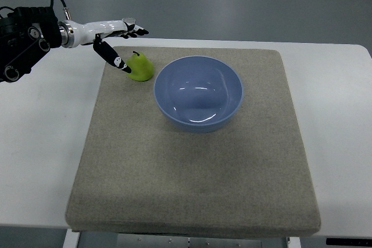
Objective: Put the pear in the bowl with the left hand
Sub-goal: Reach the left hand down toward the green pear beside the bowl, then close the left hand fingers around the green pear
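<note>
**Left hand hovers at the pear, bowl waits empty**

The pear stands upright on the grey mat, stem up, near the mat's far left corner. Just beside it, toward the middle, sits the blue bowl, with nothing in it; the two are close, with only a thin strip of mat between them.

The left hand reaches in from the left edge, above and slightly behind the fruit. Its fingers are spread rather than curled: the white ones point straight out past the pear, while a dark thumb angles down so its tip comes right up against the pear's left flank. I can't tell whether it actually touches. Nothing is gripped. The right hand is nowhere to be seen.

My worry is that thumb. If it presses before the other fingers come round, the pear, with its narrow top and rounded base, will likely tip or roll against the bowl's wall, or skid on the mat. A grasp taken too high on the neck could also slip out on the lift.

Room is tight on the bowl side, but there is open mat in front of the pear and bare white table to the left, so the hand has space to approach from there. The carry itself is short, up over the rim.
</note>
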Controlling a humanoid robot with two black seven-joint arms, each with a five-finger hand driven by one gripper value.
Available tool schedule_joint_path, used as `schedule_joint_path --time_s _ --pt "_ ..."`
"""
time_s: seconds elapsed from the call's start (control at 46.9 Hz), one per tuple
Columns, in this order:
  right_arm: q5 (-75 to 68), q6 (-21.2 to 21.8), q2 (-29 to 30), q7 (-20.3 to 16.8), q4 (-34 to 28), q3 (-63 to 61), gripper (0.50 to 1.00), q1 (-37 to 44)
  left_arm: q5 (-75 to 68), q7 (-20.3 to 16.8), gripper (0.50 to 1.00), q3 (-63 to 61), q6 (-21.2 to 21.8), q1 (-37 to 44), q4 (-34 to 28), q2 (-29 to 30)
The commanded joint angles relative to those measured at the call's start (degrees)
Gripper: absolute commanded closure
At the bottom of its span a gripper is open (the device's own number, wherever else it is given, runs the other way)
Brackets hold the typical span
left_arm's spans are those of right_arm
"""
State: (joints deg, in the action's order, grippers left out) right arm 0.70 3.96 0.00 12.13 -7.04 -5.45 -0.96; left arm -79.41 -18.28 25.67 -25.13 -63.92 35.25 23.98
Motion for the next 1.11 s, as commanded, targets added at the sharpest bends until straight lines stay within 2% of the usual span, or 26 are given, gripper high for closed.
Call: schedule_joint_path --time_s 0.0,0.192,0.491,0.704,0.896,0.96,1.088 --pt "0.0 0.0 0.0 0.0 0.0 0.0 0.574 0.0 -1.4 0.0 0.506 -1.2 2.0 0.4 0.0 -1.1" --pt "0.0 0.0 0.0 0.0 0.0 0.0 0.574 0.0 -2.0 0.1 0.506 -7.2 9.1 0.5 -0.8 -3.6" --pt "0.0 0.0 0.0 0.0 0.0 0.0 0.574 0.0 -2.1 0.1 0.512 -9.0 11.7 1.6 -2.6 -5.9" --pt "0.0 0.0 0.0 0.0 0.0 0.0 0.574 0.0 -2.4 0.1 0.531 -9.1 16.9 1.8 -2.6 -6.1" --pt "0.0 0.0 0.0 0.0 0.0 0.0 0.574 0.0 -2.5 0.1 0.707 -9.8 18.0 2.5 -2.4 -6.1" --pt "0.0 0.0 0.0 0.0 0.0 0.0 0.574 0.0 -2.6 0.1 0.733 -10.1 18.0 2.5 -2.4 -6.1" --pt "0.0 0.0 0.0 0.0 0.0 0.0 0.574 0.0 -2.5 0.1 0.827 -10.4 17.9 2.4 -2.6 -6.0"
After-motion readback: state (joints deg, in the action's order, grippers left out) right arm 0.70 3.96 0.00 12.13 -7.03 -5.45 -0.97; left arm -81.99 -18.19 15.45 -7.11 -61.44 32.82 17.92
